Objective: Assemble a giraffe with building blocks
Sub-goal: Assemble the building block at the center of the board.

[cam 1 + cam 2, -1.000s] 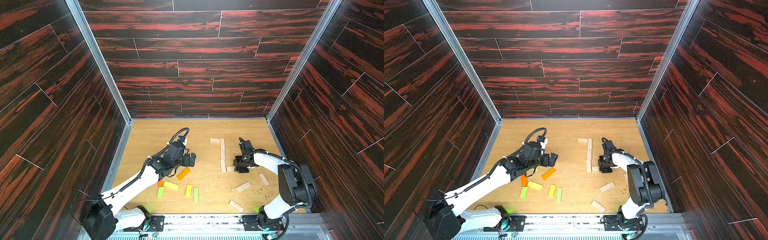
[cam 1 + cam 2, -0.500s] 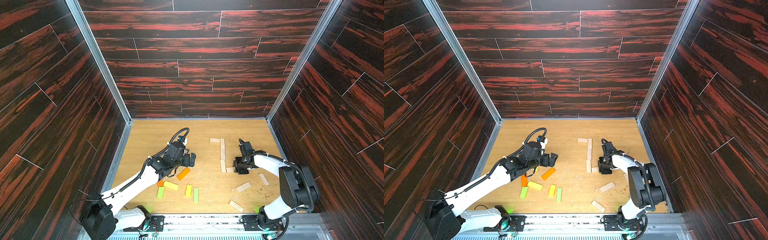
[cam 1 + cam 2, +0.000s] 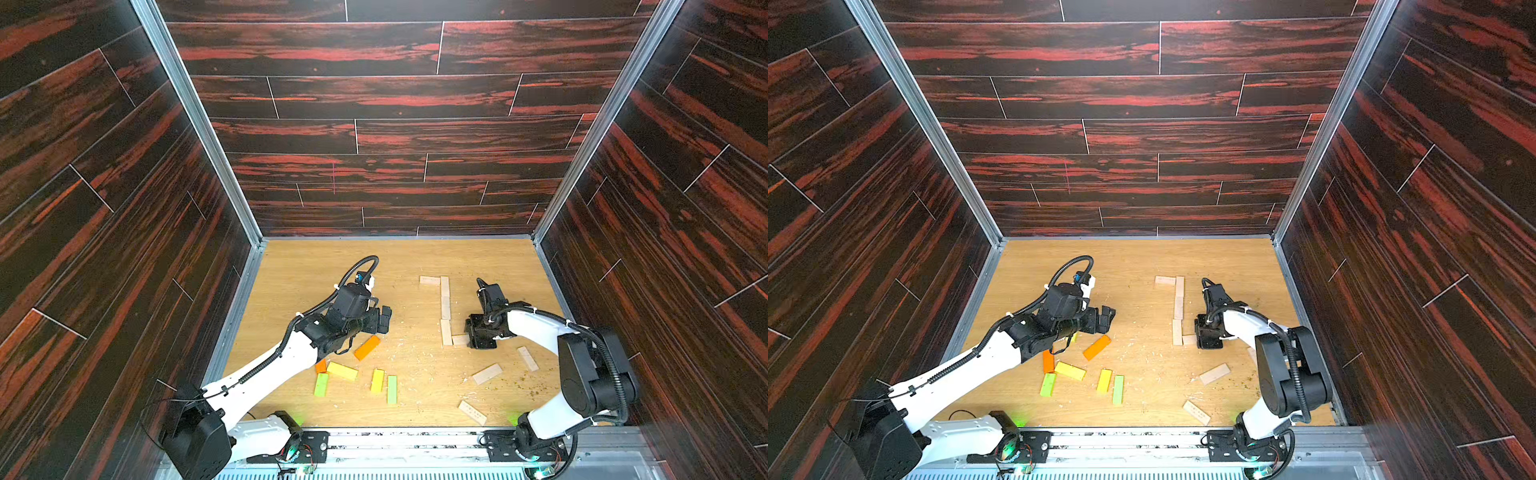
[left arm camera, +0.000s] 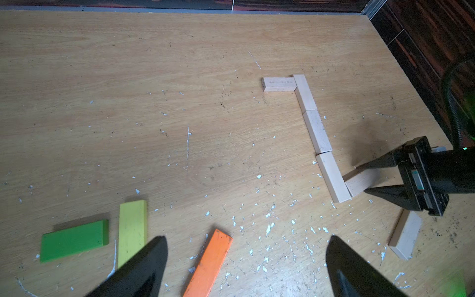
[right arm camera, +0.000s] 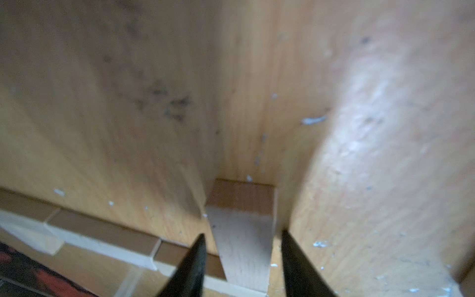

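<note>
Back wall (image 3: 374, 124) & side walls (image 3: 83, 187), filling the top and both edges of frame in both top views, were dark panels w/ red streaks and thin pale seams. Metal corner posts (image 3: 199, 124) ran diagonally down to the floor's far corners. Floor (image 3: 324, 266), lower centre, was light wood-grain board; left wrist view showed white flecks (image 4: 268, 227) & scratches. Metal rail (image 3: 415, 444) ran along bottom edge. Light was even.

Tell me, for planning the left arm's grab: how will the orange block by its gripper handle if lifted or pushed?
The orange block looks like a rigid painted plank, so probably stiff and light. Lying flat on the table, it should slide rather than roll when pushed. Its painted faces may slip, so gripping across the long edges seems safer.
</note>
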{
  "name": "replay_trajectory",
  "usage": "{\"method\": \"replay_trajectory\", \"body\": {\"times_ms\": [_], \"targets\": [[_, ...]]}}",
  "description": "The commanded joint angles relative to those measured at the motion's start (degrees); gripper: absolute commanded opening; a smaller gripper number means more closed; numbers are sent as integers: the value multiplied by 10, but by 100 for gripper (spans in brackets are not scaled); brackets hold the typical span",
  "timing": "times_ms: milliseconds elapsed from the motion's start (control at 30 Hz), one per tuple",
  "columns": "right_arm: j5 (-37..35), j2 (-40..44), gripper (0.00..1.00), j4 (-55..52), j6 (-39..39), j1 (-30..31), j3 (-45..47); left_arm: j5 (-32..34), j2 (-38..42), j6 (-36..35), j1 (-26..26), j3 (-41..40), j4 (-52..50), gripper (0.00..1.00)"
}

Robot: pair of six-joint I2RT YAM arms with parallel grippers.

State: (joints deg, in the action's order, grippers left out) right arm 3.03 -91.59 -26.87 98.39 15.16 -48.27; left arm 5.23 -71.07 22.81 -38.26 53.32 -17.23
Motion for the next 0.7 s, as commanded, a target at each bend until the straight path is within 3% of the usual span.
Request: {"method": "replay_trajectory", "body": {"times_ms": [0,267,667], "targets": [[-7,-4,59,-45,6,6,17,8,15,-11,1,-9,-9,99],[-15,18,65,-77,-20,6,-10,6,15,-12,1,-7,-13,99],[-124,180,65,-322,-102,-7,-90,-28,-4,-11,1,-1,5,99]]}}
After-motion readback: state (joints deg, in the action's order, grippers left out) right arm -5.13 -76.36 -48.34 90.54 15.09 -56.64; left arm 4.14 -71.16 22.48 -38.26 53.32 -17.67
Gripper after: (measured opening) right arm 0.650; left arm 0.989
